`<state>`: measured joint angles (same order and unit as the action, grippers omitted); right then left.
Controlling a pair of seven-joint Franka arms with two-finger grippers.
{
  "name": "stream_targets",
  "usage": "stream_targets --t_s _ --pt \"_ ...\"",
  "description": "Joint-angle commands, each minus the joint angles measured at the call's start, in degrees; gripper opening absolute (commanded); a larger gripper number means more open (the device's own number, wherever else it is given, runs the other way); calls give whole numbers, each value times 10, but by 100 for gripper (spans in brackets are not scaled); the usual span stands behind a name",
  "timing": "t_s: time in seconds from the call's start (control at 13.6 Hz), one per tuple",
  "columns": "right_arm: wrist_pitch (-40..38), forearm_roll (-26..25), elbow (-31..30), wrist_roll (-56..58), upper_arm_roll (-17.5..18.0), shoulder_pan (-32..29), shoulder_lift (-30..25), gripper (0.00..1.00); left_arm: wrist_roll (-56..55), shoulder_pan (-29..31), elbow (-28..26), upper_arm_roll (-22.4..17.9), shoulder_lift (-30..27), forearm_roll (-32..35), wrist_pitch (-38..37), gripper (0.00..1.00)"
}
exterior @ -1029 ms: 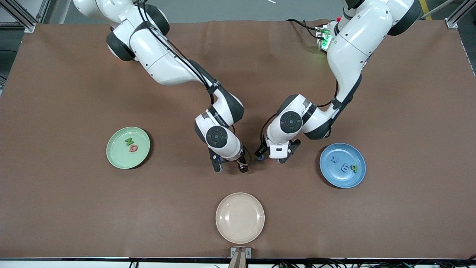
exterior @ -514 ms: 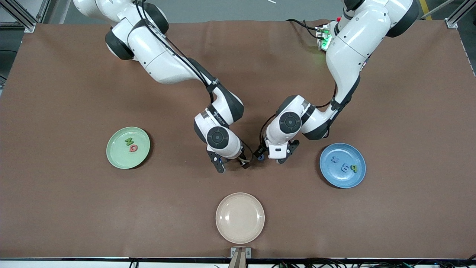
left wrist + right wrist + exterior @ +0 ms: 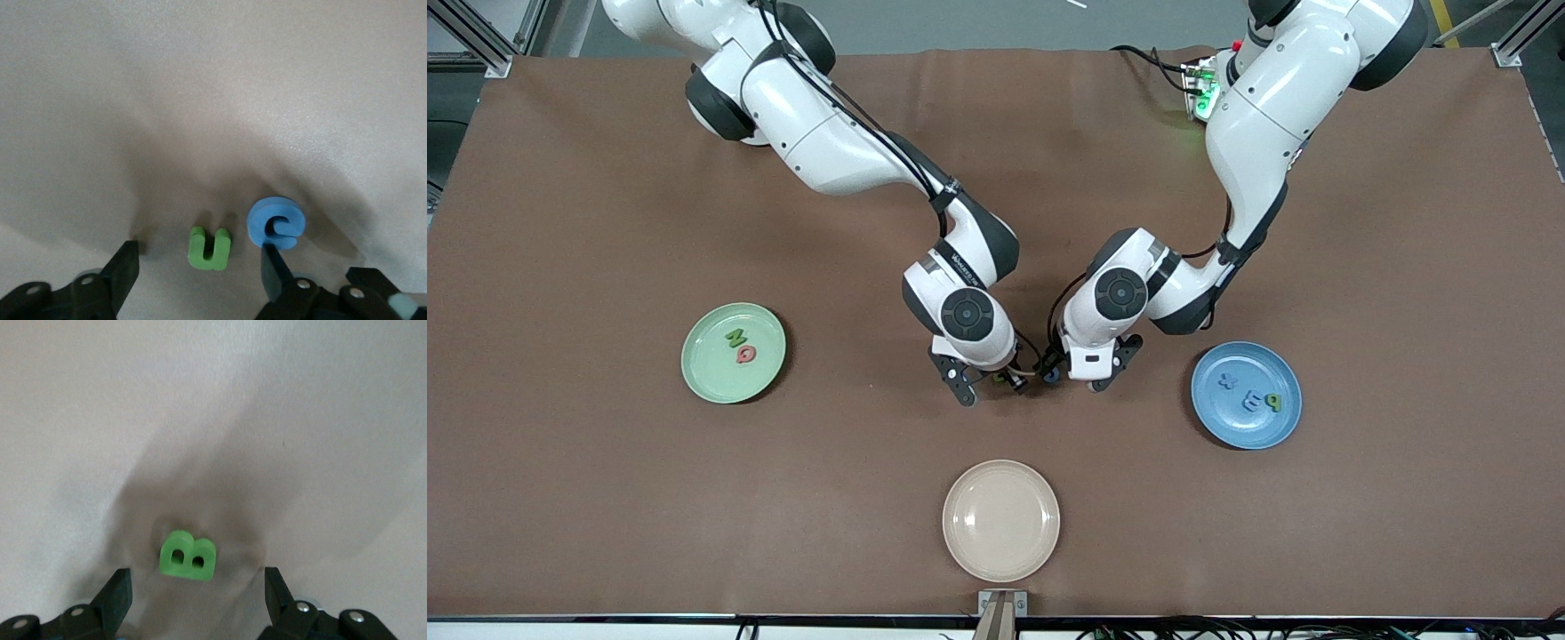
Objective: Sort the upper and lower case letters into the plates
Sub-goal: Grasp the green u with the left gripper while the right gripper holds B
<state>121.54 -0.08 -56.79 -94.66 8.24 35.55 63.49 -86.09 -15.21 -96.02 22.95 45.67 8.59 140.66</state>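
My right gripper (image 3: 990, 388) hangs open low over the table's middle. In the right wrist view a green B (image 3: 188, 555) lies on the cloth just ahead of the open right gripper (image 3: 198, 589). My left gripper (image 3: 1074, 378) is open right beside it. In the left wrist view it (image 3: 199, 269) straddles a green u (image 3: 209, 248), with a blue c-like letter (image 3: 276, 223) by one finger (image 3: 272, 267). The mint green plate (image 3: 711, 373) holds a green N (image 3: 735, 338) and a pink-red letter (image 3: 745, 354). The blue plate (image 3: 1245, 431) holds two blue letters and a green one (image 3: 1274, 402).
A cream-beige plate (image 3: 1000, 520) without letters sits nearer the front camera than both grippers, close to the table's front edge. The two grippers are almost touching each other. Brown cloth covers the table.
My right gripper has shifted toward the left gripper and turned a little. The left arm has hardly moved. Both stay open.
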Motion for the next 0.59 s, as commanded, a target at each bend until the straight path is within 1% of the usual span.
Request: stream_targets --t_s 0.0,0.15,0.37,0.51 --pt "0 -39 -24 10 3 -7 -10 88 -8 -3 5 -3 10 -2 2 80" --pt "5 -49 -26 9 3 -3 -8 85 -9 -3 4 -3 10 -2 2 79" --pt "6 -47 -26 3 3 2 -9 83 -9 -3 4 -3 6 -2 0 79" --pt "5 -47 -26 3 3 5 -10 79 -10 -2 5 -3 2 -2 -4 79"
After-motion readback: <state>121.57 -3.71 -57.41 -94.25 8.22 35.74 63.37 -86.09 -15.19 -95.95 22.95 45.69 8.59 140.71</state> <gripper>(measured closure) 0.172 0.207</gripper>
